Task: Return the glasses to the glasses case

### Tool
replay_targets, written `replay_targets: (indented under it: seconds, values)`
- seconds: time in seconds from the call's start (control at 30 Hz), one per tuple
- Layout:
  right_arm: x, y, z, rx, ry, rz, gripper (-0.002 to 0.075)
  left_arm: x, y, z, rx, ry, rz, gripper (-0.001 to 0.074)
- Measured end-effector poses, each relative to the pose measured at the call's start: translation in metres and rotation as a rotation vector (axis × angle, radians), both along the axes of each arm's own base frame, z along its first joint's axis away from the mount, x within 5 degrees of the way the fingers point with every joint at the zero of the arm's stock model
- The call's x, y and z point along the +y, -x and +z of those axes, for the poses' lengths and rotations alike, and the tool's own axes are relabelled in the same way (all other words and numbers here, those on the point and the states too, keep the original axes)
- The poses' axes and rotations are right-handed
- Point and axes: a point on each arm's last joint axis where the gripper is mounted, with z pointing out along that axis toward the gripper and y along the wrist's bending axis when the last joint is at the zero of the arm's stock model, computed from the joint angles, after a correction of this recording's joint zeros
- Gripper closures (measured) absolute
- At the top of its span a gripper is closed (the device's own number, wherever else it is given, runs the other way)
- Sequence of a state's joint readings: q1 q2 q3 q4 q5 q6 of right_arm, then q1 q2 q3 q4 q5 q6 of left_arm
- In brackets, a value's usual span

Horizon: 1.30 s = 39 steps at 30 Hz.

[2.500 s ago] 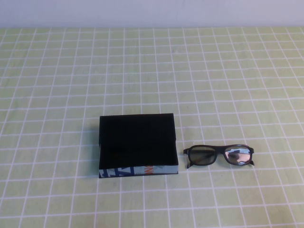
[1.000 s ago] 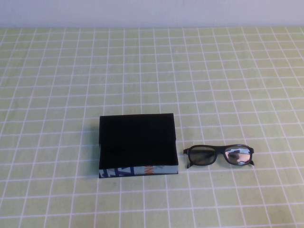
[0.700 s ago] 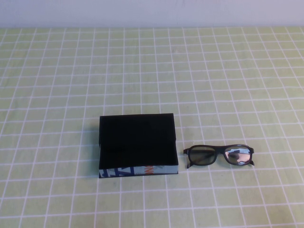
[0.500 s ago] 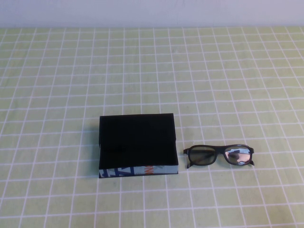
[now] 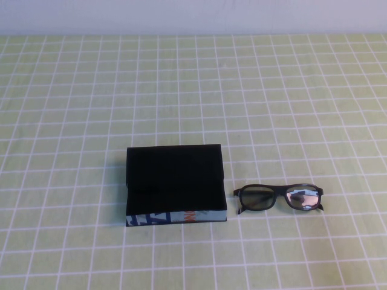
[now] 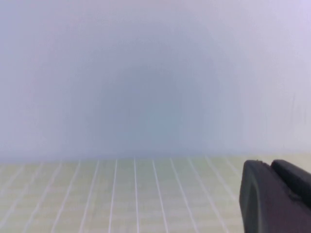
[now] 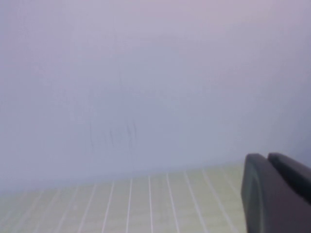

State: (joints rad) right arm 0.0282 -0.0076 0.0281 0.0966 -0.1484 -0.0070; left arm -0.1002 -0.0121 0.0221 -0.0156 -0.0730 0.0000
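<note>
Although the earlier high views are compared with the present one, nothing is found to have shifted, so the task is judged not yet begun. The green checked tablecloth [image 5: 72, 90] is spread across the whole scene. The glasses case [image 5: 175, 184] is laid near the middle, lid closed, its long axis across the table and its light blue printed side turned toward the robot. The glasses [image 5: 279, 198] are set just beside it on the robot's right, unfolded state not discernible, long axis likewise across the table. The right gripper [image 7: 278, 194] is held off the work area, jaws together and empty. The left gripper [image 6: 274, 196] is likewise parked; its jaws are closed and empty.
</note>
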Motion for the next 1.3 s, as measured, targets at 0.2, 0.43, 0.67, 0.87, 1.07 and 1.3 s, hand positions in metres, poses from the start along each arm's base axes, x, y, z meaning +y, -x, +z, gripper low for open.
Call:
replay_targets:
  seconds: [0.2,0.43,0.67,0.87,1.07,1.3]
  values:
    - [-0.005,0.010,0.026,-0.304,-0.012,-0.054,0.0743,0.001,0.006,0.022,-0.250,0.025,0.004,0.0736]
    - [-0.006,0.012,0.030,-0.355,-0.018,-0.064,0.0743,0.001,0.007,0.024,-0.276,0.027,0.004,0.0736]
    - [-0.006,0.013,0.031,-0.373,-0.018,-0.067,0.0743,0.002,0.011,0.032,-0.370,0.087,-0.013,0.0736]
    - [-0.008,0.018,0.038,-0.467,-0.022,-0.084,0.0743,0.003,0.026,0.051,-0.612,0.305,-0.115,0.0736]
    - [-0.011,0.034,0.052,-0.702,-0.103,-0.082,0.0743,0.004,0.031,0.060,-0.663,0.364,-0.153,0.0736]
    - [-0.011,0.051,0.088,-0.854,-0.234,0.014,0.0743,0.002,0.052,0.112,-0.762,0.307,-0.179,0.0736]
